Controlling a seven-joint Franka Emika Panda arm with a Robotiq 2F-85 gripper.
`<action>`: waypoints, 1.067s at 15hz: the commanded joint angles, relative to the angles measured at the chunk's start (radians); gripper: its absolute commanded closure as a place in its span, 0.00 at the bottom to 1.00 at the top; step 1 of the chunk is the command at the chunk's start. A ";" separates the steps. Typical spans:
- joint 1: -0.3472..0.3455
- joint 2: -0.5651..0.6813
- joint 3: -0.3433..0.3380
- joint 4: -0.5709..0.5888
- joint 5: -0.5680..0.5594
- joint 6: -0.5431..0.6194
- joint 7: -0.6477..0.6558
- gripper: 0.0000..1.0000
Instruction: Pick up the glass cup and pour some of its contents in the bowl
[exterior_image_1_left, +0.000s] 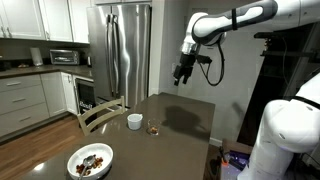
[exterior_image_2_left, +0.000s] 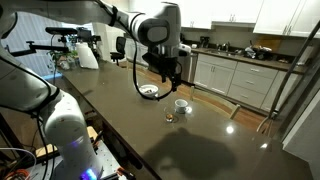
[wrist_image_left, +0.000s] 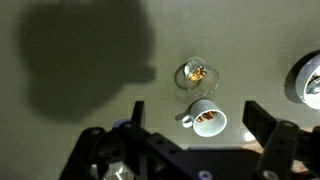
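Observation:
The glass cup (wrist_image_left: 196, 74) is a small clear tumbler with brown bits (wrist_image_left: 198, 72) inside, standing on the dark table next to a small white cup (wrist_image_left: 207, 118). It shows in both exterior views (exterior_image_1_left: 154, 129) (exterior_image_2_left: 170, 116). The wide white bowl with dark pieces (exterior_image_1_left: 90, 160) sits near a table edge, and shows in the exterior view (exterior_image_2_left: 149, 91) and at the wrist view's right edge (wrist_image_left: 308, 82). My gripper (exterior_image_1_left: 181, 78) (exterior_image_2_left: 174, 78) hangs high above the cups, open and empty. In the wrist view its fingers (wrist_image_left: 195, 118) spread wide on either side of the white cup.
The white cup (exterior_image_1_left: 134, 121) (exterior_image_2_left: 181, 104) holds brown bits and stands close to the glass. A wooden chair (exterior_image_1_left: 100, 113) stands at the table edge. A fridge (exterior_image_1_left: 125, 50) and kitchen counters (exterior_image_2_left: 240, 65) stand beyond the table (exterior_image_1_left: 185, 115).

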 joint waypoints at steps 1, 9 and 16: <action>-0.020 0.149 0.028 0.100 0.038 0.016 0.116 0.00; -0.035 0.395 0.022 0.250 0.140 -0.028 0.395 0.00; -0.103 0.526 -0.045 0.333 0.423 -0.184 0.374 0.00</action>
